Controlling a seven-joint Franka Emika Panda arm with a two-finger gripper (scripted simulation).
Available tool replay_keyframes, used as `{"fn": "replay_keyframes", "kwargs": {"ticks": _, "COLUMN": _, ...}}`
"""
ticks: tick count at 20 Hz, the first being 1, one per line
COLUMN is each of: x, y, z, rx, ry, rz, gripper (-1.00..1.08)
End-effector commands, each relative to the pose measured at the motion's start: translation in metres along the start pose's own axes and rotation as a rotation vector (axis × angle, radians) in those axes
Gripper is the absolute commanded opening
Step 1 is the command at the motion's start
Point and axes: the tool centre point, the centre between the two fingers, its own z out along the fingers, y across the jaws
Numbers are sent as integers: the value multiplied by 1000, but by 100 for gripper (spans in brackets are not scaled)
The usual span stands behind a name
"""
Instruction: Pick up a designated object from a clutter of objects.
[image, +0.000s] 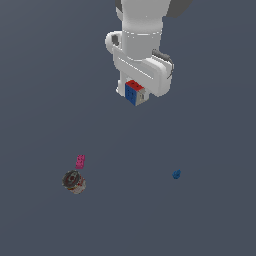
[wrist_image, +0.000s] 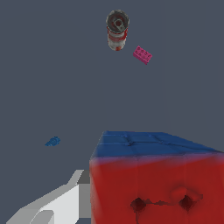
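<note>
The multicoloured cube (image: 134, 93), with red, blue and pale faces, sits under the white arm in the exterior view, held well above the grey floor. My gripper (image: 136, 95) is shut on it; the fingers are mostly hidden behind the cube and the hand. In the wrist view the cube (wrist_image: 157, 175) fills the near part of the picture, red face toward the camera, blue face beyond, with one white finger (wrist_image: 52, 203) beside it.
On the floor lie a pink block (image: 80, 161) (wrist_image: 143, 54), a dark round can (image: 74, 181) (wrist_image: 117, 29) lying close to it, and a tiny blue piece (image: 176, 174) (wrist_image: 53, 141) apart at the exterior view's right.
</note>
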Motion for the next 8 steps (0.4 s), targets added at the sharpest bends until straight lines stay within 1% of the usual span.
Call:
{"fn": "replay_keyframes", "kwargs": {"ticks": 1, "x": -4, "y": 1, "z": -12, "rx": 1, "ry": 0, "rz": 0, "gripper": -100}}
{"fn": "replay_keyframes", "kwargs": {"ticks": 8, "x": -7, "y": 1, "z": -25, "rx": 1, "ry": -1, "rz": 0, "gripper": -100}}
